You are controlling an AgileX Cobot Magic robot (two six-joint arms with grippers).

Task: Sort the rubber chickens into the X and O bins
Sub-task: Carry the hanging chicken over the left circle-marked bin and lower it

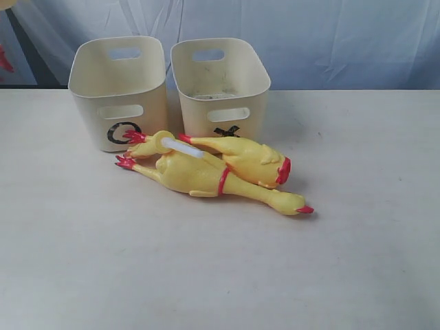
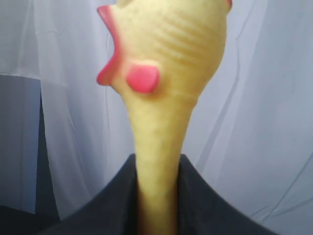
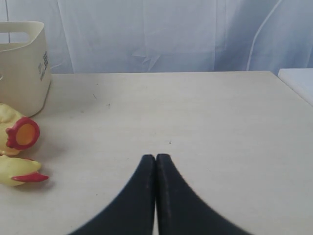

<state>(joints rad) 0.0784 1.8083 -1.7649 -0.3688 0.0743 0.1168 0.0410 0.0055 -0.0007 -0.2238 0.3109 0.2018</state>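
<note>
Rubber chickens are split between one claw and the table. The held rubber chicken (image 2: 171,54) has its thin neck clamped between the black fingers of the left gripper (image 2: 157,159), its red-beaked head raised against the pale curtain (image 2: 274,98). The right gripper (image 3: 155,157) grips nothing, its fingertips pressed together over the table (image 3: 220,112). Off to its side lie the red collar end of the rear rubber chicken (image 3: 19,133) and the head of the front rubber chicken (image 3: 19,171). In the exterior view these two lie touching, red feet toward the O bin (image 1: 96,120), the front one's head pointing right. The rear one lies just before the X bin (image 1: 199,117), which stands close beside the O bin.
</note>
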